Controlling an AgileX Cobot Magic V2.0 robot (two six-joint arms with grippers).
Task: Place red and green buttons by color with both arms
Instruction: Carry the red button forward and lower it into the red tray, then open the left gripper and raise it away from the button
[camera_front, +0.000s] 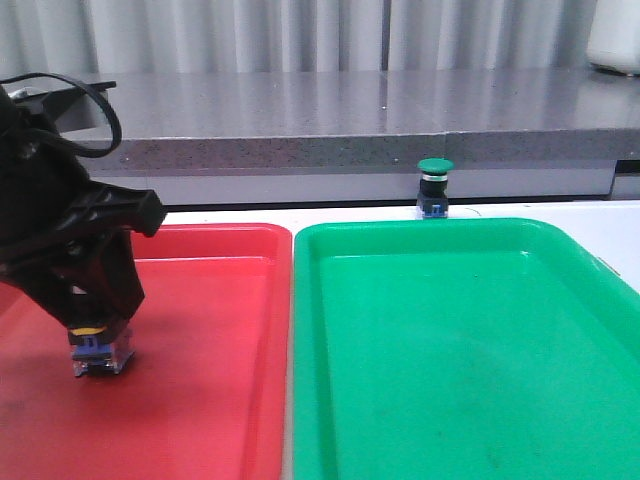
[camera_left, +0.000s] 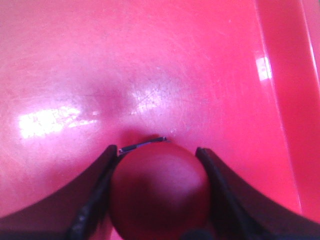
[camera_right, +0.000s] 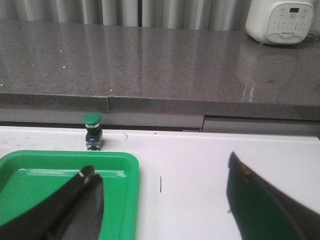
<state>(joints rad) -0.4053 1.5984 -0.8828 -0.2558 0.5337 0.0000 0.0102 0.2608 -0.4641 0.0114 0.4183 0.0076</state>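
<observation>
Two big trays are sitting side by side on the white table (camera_front: 240, 214), almost touching. The red tray (camera_front: 210, 340) is lying on the left and the green tray (camera_front: 450, 340) is lying on the right. The red button (camera_front: 98, 352) is standing inside the red tray, near the middle of its width, with its clear bottom resting on the tray floor or just above it; I cannot tell which. The green tray is holding nothing that can be seen. The green button (camera_front: 434, 189) is standing on the table just past the far edge of the green tray, not inside it. The left gripper (camera_front: 95, 325) is reaching down into the red tray, and its two black fingers (camera_left: 95, 200) are closing on the round red cap, one on each side, pressing against it. The right gripper (camera_right: 165, 200) is only showing in its own camera view, and its fingers (camera_right: 75, 205) are spreading wide apart with nothing between them. It is hanging over the near right part of the table, with one finger over the green tray and the other over the white table. Both buttons are standing straight up, caps pointing at the ceiling and bottoms pointing down. The green button is showing a blue bit near its bottom, and the red button is showing a yellow band and a blue bit under the fingers.
</observation>
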